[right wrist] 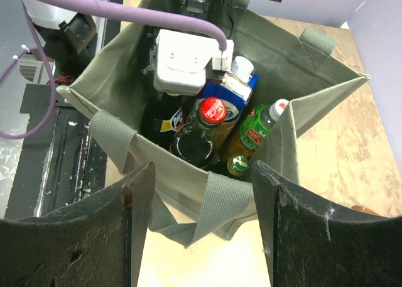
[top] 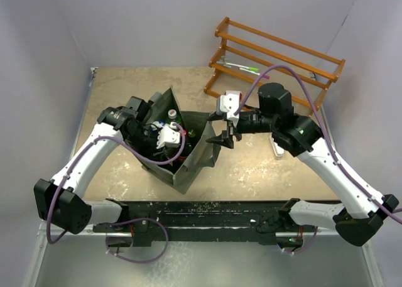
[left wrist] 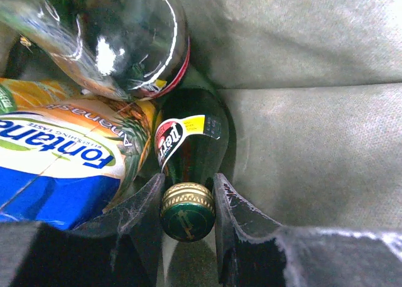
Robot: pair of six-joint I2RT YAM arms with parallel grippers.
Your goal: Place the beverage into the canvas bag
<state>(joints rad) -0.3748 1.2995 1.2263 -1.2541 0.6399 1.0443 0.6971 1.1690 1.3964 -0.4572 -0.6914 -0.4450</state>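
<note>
The grey-green canvas bag stands open at the table's middle; it also shows in the right wrist view. My left gripper is down inside it. Its fingers press both sides of the gold-and-green cap of a dark green glass bottle, which rests against the bag wall. My right gripper is open and empty beside the bag's right rim. In its own view a loop handle hangs between the fingers.
The bag also holds a blue-and-orange juice carton, a red-capped cola bottle, a green-labelled bottle and another green-capped bottle. A wooden rack stands at the back right. A white object lies under the right arm.
</note>
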